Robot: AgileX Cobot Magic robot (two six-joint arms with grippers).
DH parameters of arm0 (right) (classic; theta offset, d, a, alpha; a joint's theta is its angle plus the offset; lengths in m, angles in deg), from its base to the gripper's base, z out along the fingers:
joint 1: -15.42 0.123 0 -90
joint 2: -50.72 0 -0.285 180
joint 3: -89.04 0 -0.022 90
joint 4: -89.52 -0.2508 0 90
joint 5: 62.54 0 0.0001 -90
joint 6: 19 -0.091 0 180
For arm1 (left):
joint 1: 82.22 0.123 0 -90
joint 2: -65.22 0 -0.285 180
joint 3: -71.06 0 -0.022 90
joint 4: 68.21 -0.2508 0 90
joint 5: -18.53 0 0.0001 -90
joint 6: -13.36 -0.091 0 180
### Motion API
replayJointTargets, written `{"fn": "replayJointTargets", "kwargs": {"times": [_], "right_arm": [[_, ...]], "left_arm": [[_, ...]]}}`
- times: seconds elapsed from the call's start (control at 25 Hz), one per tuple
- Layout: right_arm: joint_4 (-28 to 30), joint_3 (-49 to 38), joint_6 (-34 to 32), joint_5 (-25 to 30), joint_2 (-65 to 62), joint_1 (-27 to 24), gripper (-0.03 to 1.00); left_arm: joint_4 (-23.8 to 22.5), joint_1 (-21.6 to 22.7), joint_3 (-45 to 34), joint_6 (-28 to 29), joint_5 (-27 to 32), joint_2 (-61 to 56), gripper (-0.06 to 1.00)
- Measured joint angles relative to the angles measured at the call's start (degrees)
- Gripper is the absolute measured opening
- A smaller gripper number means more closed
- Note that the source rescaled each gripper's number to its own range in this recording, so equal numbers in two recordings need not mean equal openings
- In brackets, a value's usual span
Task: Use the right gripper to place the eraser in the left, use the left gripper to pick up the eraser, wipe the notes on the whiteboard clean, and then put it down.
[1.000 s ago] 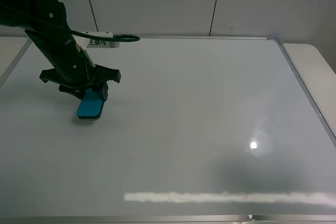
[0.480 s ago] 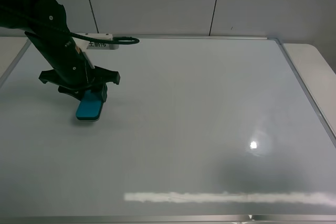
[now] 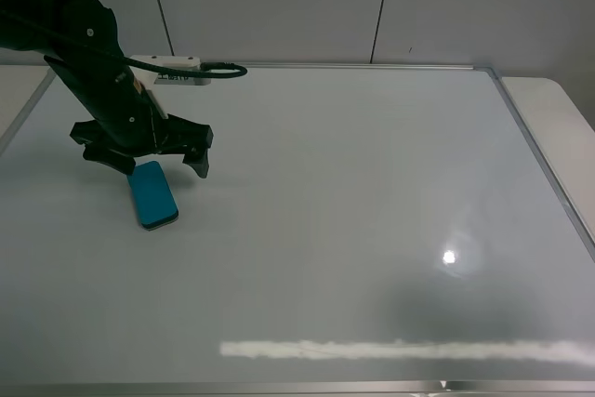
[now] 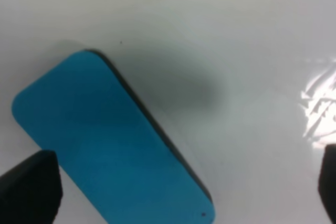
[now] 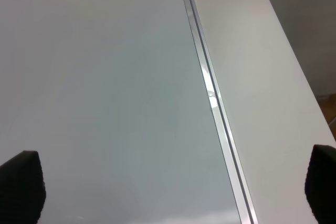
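Observation:
The teal-blue eraser (image 3: 152, 194) lies flat on the whiteboard (image 3: 353, 183) at the left, free of the jaws. My left gripper (image 3: 153, 167) hovers just over its far end, open, with one jaw on each side. In the left wrist view the eraser (image 4: 105, 140) lies diagonally between the wide-apart fingertips of the left gripper (image 4: 178, 187). The right gripper (image 5: 170, 187) is open and empty over the board's right side, near the silver frame (image 5: 210, 93). It is out of the exterior high view. No red notes show on the board.
A white tabletop (image 3: 558, 118) runs along the board's right frame and also shows in the right wrist view (image 5: 257, 51). The left arm's white label (image 3: 172, 73) and cable hang over the board's far edge. A bright glare strip (image 3: 400, 350) lies near the front edge.
The left gripper has opened and let go of the eraser. The eraser, held tilted before, now lies flat on the board and has turned slightly.

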Motion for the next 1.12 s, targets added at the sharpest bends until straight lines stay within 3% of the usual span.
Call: {"fn": "replayJointTargets", "kwargs": {"times": [0.28,0.48,0.68,0.84,0.96,1.12], "right_arm": [[0.0,0.0,0.0,0.0,0.0,0.0,1.00],[0.0,0.0,0.0,0.0,0.0,0.0,1.00],[0.0,0.0,0.0,0.0,0.0,0.0,1.00],[0.0,0.0,0.0,0.0,0.0,0.0,1.00],[0.0,0.0,0.0,0.0,0.0,0.0,1.00],[0.0,0.0,0.0,0.0,0.0,0.0,1.00]], "left_arm": [[-0.2,0.0,-0.1,0.0,-0.9,-2.5,0.99],[-4.3,0.0,-0.1,-0.6,-1.3,-11.4,1.00],[-10.0,0.0,-0.1,-1.8,3.2,-23.3,1.00],[-11.8,0.0,-0.1,-2.1,7.1,-33.7,1.00],[-12.0,1.6,-0.2,-3.4,10.7,-41.1,1.00],[-11.2,7.0,-3.6,-4.1,12.3,-52.9,1.00]]}}
